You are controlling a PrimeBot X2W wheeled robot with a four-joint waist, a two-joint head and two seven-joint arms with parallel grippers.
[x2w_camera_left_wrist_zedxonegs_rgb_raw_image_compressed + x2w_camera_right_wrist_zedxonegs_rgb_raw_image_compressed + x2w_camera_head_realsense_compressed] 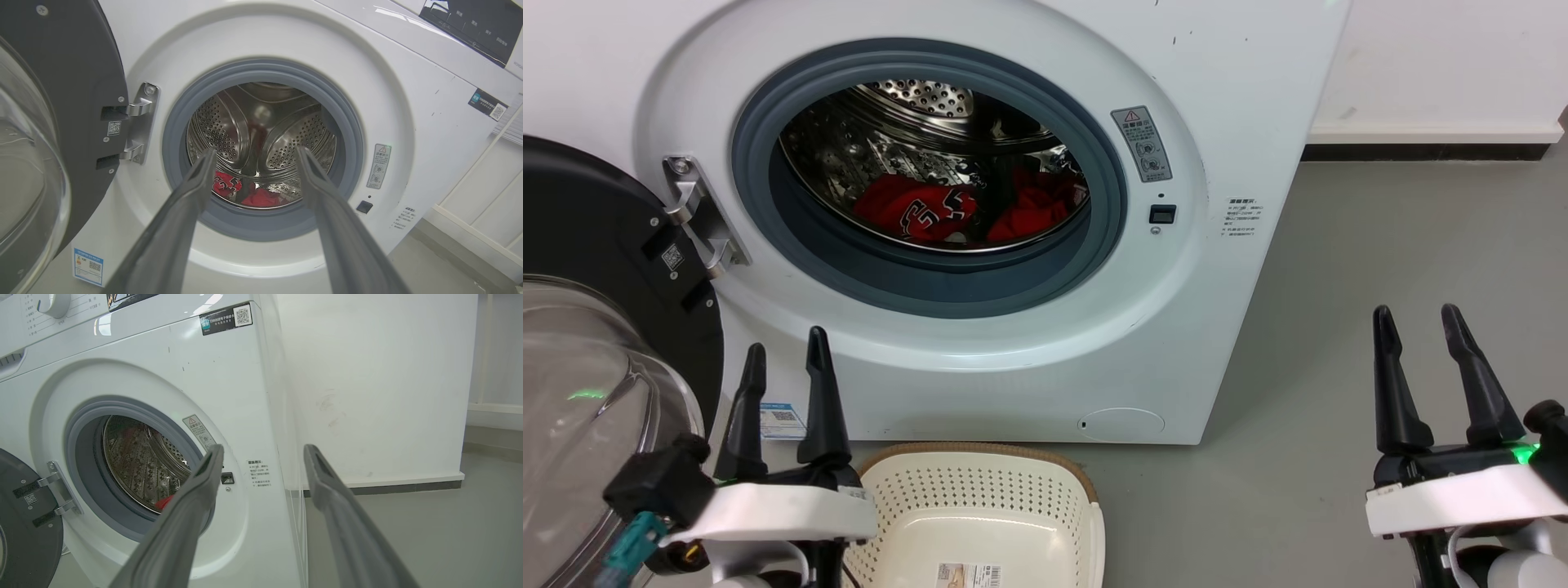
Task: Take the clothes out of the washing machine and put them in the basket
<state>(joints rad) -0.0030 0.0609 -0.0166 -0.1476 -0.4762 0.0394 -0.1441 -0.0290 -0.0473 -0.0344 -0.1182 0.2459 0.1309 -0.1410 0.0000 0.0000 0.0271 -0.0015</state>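
Observation:
The white washing machine (1225,65) stands with its porthole open and its black-rimmed glass door (596,245) swung to the left. Red clothes (919,208) lie at the bottom of the steel drum, one with black-and-white numerals, another red piece (1033,211) beside it; the same clothes (229,183) show low in the drum in the left wrist view. The cream basket (980,490) sits on the floor below the porthole with nothing in it. My left gripper (784,351) is open beside the basket, aimed at the drum. My right gripper (1417,318) is open over the floor, right of the machine.
Grey floor (1380,245) stretches to the right of the machine, bounded by a white wall (1437,65) with a dark skirting strip. The open door's glass bowl (580,408) bulges out close to my left arm.

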